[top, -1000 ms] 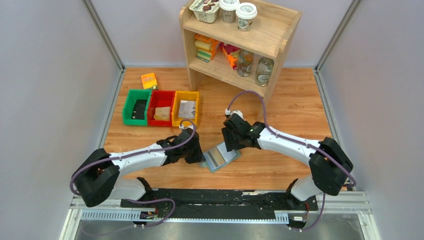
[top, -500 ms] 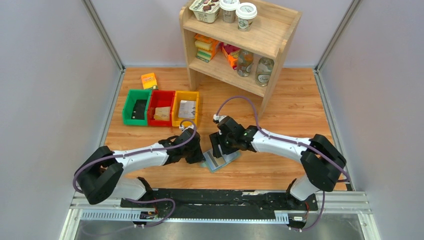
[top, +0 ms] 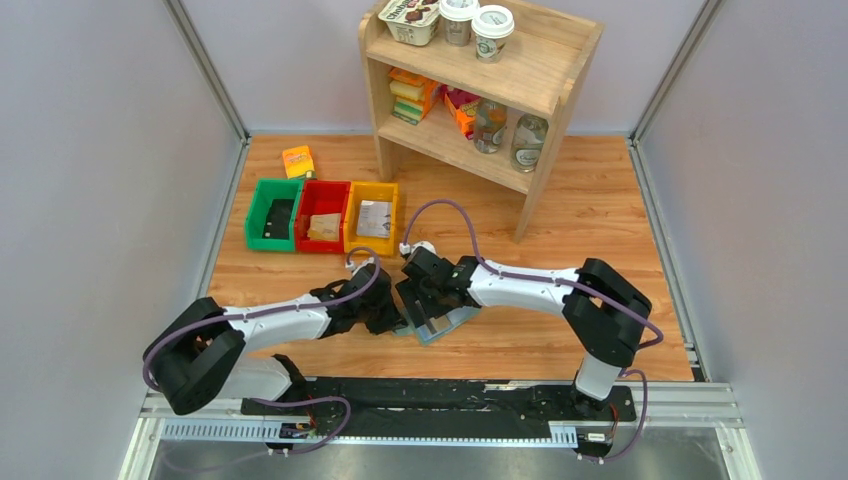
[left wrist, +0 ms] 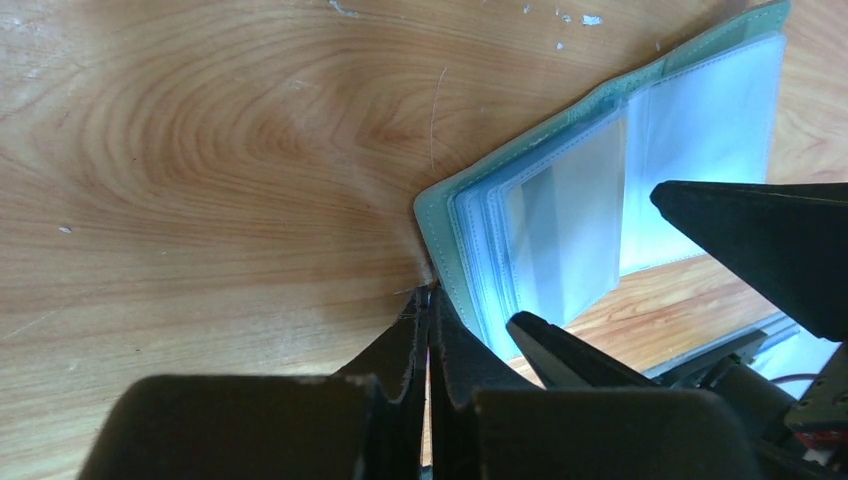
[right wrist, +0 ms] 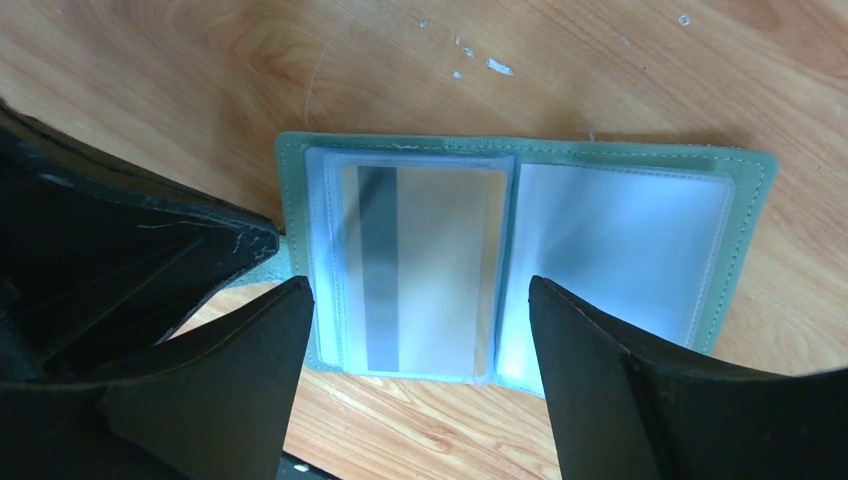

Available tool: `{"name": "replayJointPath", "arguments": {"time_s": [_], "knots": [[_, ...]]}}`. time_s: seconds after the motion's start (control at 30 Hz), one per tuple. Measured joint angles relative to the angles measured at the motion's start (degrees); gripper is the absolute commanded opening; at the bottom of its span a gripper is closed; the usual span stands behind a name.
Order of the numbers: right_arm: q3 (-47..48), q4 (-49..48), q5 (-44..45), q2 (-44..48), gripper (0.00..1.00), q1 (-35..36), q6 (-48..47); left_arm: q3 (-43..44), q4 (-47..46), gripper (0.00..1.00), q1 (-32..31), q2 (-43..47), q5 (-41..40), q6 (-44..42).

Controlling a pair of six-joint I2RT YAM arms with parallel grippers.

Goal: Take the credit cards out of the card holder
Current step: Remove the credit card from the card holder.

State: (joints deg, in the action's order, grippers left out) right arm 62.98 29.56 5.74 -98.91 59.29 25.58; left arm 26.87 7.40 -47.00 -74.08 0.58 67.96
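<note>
The sage-green card holder [right wrist: 600, 148] lies open on the table, its clear sleeves facing up. A beige credit card [right wrist: 430, 270] with a grey stripe sits in the left sleeve. My right gripper [right wrist: 417, 292] is open just above that page, one finger on each side of the card. My left gripper [left wrist: 430, 292] is shut on the holder's small side tab at its left edge. In the top view the card holder [top: 456, 322] is mostly hidden under the right gripper [top: 428, 308], with the left gripper [top: 398, 318] beside it. It also shows in the left wrist view [left wrist: 560, 200].
Green [top: 272, 215], red [top: 322, 213] and yellow [top: 372, 215] bins stand in a row at the back left, with an orange packet [top: 298, 160] behind them. A wooden shelf [top: 480, 70] with cups, jars and packets stands at the back centre.
My right gripper has moved left and come down over the open card holder. The left gripper has stayed at the holder's left edge.
</note>
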Motion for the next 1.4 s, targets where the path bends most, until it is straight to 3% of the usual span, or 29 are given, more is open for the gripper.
{"name": "replayJointPath", "arguments": {"time_s": [0.47, 0.9, 1.4], "knots": [[3.2, 4.2, 5.6, -4.2, 0.67, 1.8, 0.2, -2.6, -3.0, 0.0, 0.6, 1.7, 0.6, 2.5], [3.4, 6.7, 7.1, -0.3, 0.82, 0.5, -0.1, -2.6, -3.0, 0.0, 0.6, 1.7, 0.6, 2.4], [3.4, 7.5, 7.8, 1.9, 0.86, 0.1, -1.0, -2.6, -3.1, 0.0, 0.6, 1.7, 0.6, 2.4]]}}
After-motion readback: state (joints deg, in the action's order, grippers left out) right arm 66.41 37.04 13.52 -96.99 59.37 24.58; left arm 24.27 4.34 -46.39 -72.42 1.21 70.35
